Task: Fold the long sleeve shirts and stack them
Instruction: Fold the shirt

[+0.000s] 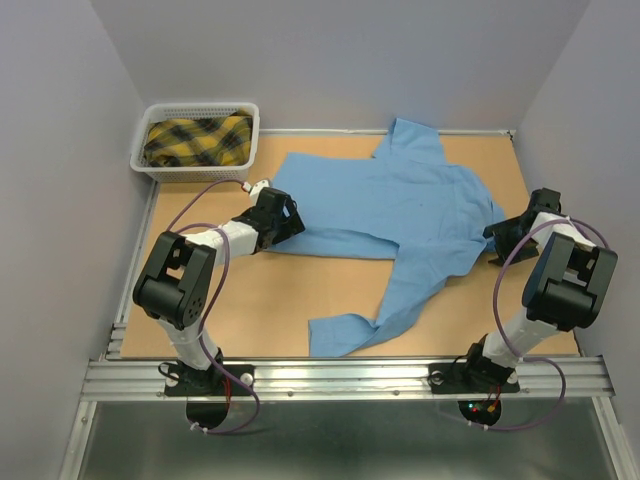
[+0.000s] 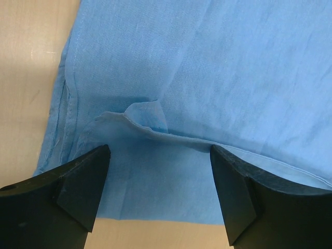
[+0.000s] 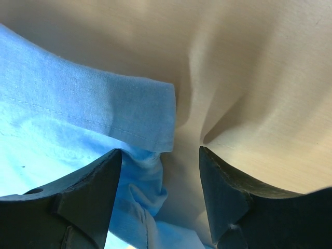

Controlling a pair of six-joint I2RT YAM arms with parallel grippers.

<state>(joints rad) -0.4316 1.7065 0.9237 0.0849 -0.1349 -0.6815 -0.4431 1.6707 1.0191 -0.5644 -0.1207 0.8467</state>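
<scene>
The shirt (image 1: pixel 400 205) lies spread flat over the middle of the surface (image 1: pixel 260 290), which is how it would need to lie for a fold. One sleeve (image 1: pixel 395 300) trails toward the near edge and is not yet tucked in. The left pincer (image 1: pixel 283 222) sits low at the shirt's left edge and the right pincer (image 1: pixel 503 240) at its right edge. The two bracket the garment from opposite sides, probably so that both ends can be taken up together.

In the left wrist view the fingers (image 2: pixel 78 181) stand wide apart with nothing pinched. The hemmed edge and a small raised pucker of cloth lie in the gap, and blue cloth runs on ahead of both tips, so this side looks placed to bite the edge.

The right pincer's jaws are also apart and hold nothing. A stitched corner of the shirt lies just ahead of the finger (image 3: pixel 83 197) on the left of its view, with bare surface ahead of the other. The cloth reaches into one side of the gap, so this pincer can likely close on it about where it is.

A basket (image 1: pixel 150 160) in the far left corner holds plaid cloth (image 1: pixel 195 140), well apart from both pincers; whether it is another shirt cannot be told
</scene>
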